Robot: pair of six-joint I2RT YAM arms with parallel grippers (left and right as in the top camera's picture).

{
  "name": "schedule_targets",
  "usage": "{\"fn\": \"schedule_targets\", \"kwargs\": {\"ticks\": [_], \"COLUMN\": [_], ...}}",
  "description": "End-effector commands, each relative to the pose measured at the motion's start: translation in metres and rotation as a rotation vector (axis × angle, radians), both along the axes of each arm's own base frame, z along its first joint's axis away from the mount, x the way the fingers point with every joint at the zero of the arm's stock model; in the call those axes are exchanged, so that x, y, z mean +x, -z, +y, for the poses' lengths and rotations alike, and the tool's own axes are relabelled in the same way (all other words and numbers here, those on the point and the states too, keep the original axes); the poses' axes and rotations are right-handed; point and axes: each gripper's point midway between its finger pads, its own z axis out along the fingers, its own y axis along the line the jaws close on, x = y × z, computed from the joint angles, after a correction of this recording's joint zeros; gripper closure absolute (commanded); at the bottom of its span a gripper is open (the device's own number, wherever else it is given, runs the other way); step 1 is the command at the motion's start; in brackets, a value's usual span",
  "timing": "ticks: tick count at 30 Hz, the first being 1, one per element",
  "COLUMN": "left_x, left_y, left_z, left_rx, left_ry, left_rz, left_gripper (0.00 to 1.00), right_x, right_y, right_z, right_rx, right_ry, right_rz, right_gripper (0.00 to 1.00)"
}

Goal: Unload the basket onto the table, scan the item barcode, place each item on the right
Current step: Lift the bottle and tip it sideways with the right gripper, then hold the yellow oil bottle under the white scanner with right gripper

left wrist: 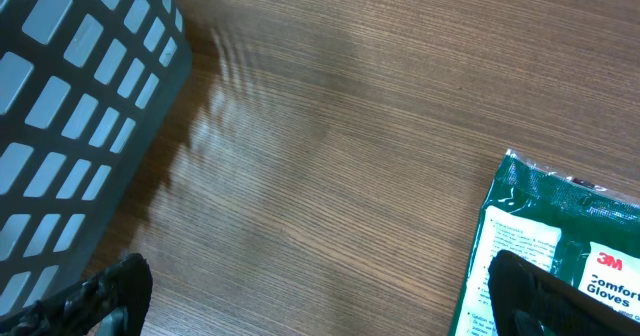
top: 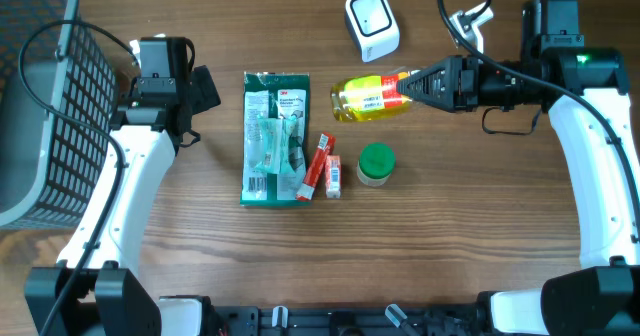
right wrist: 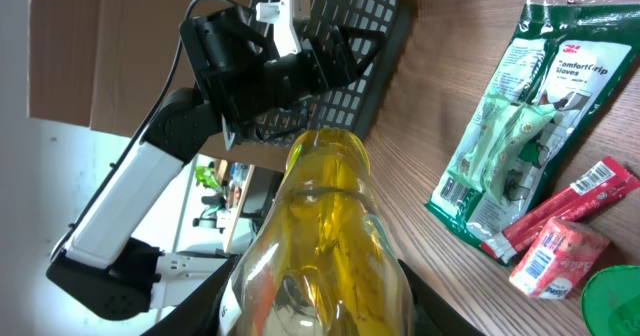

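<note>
Overhead: yellow bottle (top: 366, 98) within right end effector (top: 414, 83).

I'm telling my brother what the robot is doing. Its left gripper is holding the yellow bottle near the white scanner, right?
Not quite. It is the right gripper that is holding the yellow bottle near the white scanner. The left gripper is open and holds nothing. The overhead view shows this.
</note>
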Motion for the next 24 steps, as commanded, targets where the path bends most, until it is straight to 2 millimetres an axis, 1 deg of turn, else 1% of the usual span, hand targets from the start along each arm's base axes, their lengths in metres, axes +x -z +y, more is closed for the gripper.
{"fn": "schedule_targets", "kwargs": {"ticks": [1,5,9,11,13,14,17,18,19,20,22,23,24], "left_x": [0.002,0.002,0.002,0.002,0.002,0.002,0.002,0.002,0.002,0.002,0.002,0.002,0.002], "left_y": [-0.005,-0.005,-0.005,-0.005,-0.005,-0.005,-0.005,-0.005,-0.005,-0.005,-0.005,-0.005,-0.005], "left_z": [0.003,0.003,0.003,0.003,0.003,0.003,0.003,0.003,0.003,0.003,0.003,0.003,0.003], "left_rx": [0.012,0.012,0.012,0.012,0.012,0.012,0.012,0.012,0.012,0.012,0.012,0.012,0.012], "left_ry": [-0.004,-0.004,-0.004,-0.004,-0.004,-0.004,-0.004,-0.004,-0.004,-0.004,-0.004,-0.004,-0.004], "left_rz": [-0.009,-0.009,-0.009,-0.009,-0.009,-0.009,-0.009,-0.009,-0.009,-0.009,-0.009,-0.009,-0.009], "left_gripper": [0.0,0.0,0.0,0.0,0.0,0.0,0.0,0.0,0.0,0.0,0.0,0.0,0.0], "right_x": [-0.003,-0.004,-0.008,-0.008,-0.001,0.004,0.023,0.028,0.032,0.035,0.04,0.044,0.049], "right_y": [-0.009,-0.009,-0.009,-0.001,0.019,0.033,0.071,0.078,0.08,0.077,0.065,0.055,0.038], "right_z": [0.003,0.004,0.012,0.015,0.01,0.005,-0.022,-0.029,-0.033,-0.034,-0.038,-0.042,-0.047], "right_rx": [0.041,0.043,0.043,-0.005,-0.134,-0.222,-0.511,-0.578,-0.618,-0.631,-0.652,-0.668,-0.687], "right_ry": [-0.025,-0.027,-0.048,-0.046,-0.003,0.035,0.183,0.225,0.248,0.256,0.281,0.305,0.347], "right_rz": [-0.032,-0.02,-0.006,-0.012,-0.008,0.006,0.032,0.029,0.017,0.002,-0.029,-0.046,-0.069], "right_gripper": [0.66,0.66,0.66,0.66,0.66,0.66,0.67,0.69,0.7,0.71,0.72,0.73,0.74]}}
